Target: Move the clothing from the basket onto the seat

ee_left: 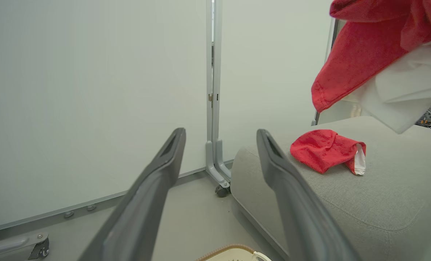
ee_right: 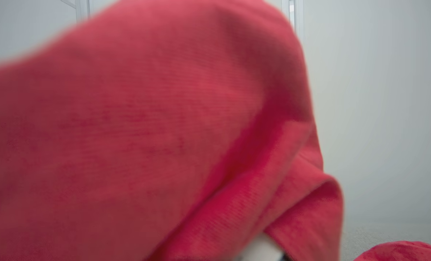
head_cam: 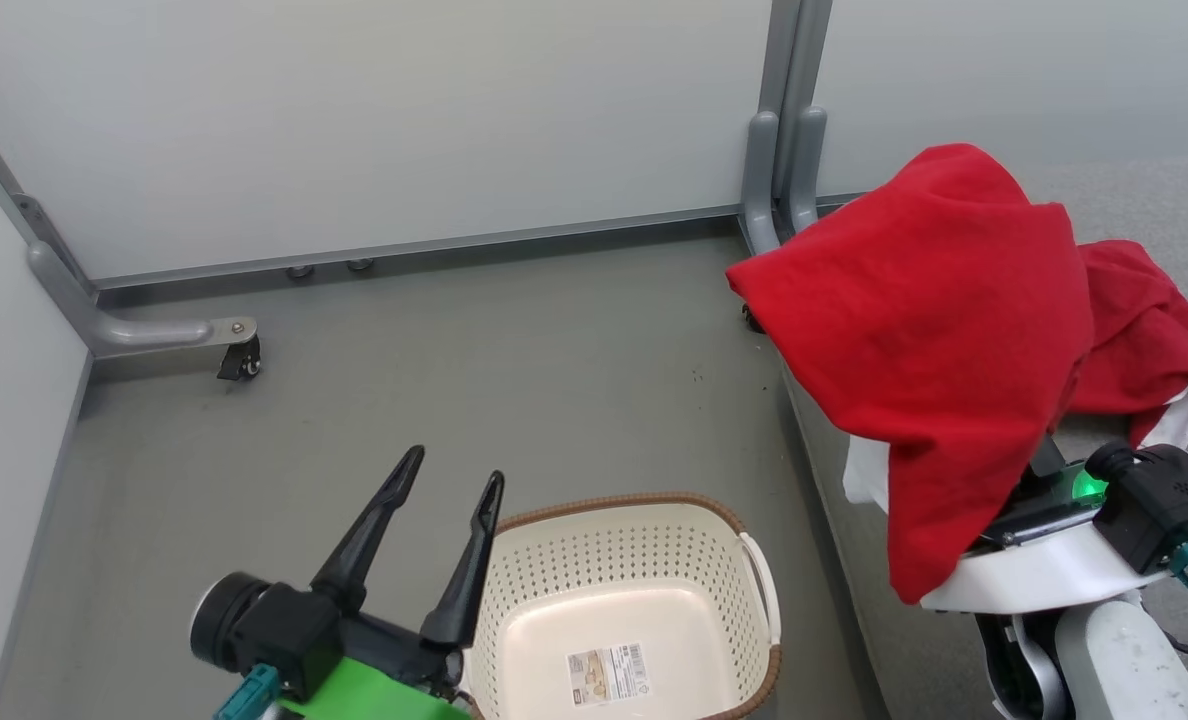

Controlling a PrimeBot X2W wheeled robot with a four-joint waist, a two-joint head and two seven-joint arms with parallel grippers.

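Nearest in the head view, a small paper label (head_cam: 609,675) with a barcode is seen on the bare floor of the rounded-rectangular cream plastic basket (head_cam: 614,497). Its print is too small to be read. The basket's walls are perforated with rows of round holes, its rim is bound in a brown woven-look band, and a white handle (head_cam: 762,585) is fixed at its side. The basket is set on the smooth grey floor (head_cam: 554,350).

Just beside the basket's left rim the left gripper (head_cam: 456,465) is held with its two long dark fingers spread wide and nothing between them.

To the right, a large soft red fabric garment (head_cam: 934,300) with white trim (head_cam: 864,470) is draped over the right arm's white and black wrist (head_cam: 1054,570) and raised above the large grey woven-fabric seat (ee_left: 364,203). The right gripper's fingers are most likely closed on this cloth.

Farther off, in the left wrist view, a smaller crumpled red garment (ee_left: 324,150) with a white edge is laid on the seat's rounded, stitched cushion.

Behind everything, pale matte partition panels (head_cam: 404,120) are joined by grey metal posts (head_cam: 784,150) on castor feet (head_cam: 239,362).
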